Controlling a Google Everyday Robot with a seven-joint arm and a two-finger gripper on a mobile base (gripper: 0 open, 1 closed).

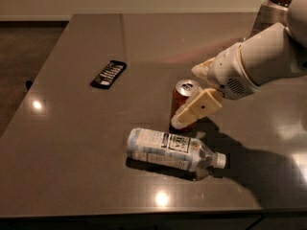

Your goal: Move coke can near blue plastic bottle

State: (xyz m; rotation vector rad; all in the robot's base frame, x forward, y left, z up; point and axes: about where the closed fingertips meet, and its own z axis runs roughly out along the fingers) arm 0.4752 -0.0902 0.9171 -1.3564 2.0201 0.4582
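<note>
The red coke can (182, 99) stands upright on the dark table (86, 143), just behind the blue plastic bottle (170, 148). The bottle lies on its side with its white cap pointing right. My gripper (188, 96) reaches in from the right and is open. One tan finger (197, 108) crosses the can's front right side. The other finger (204, 68) is behind and to the right of the can's top. The can rests on the table between them.
A flat black snack bar lies at the back left of the table. The table's left edge and front edge are close by. My white arm (268, 61) covers the right side of the table.
</note>
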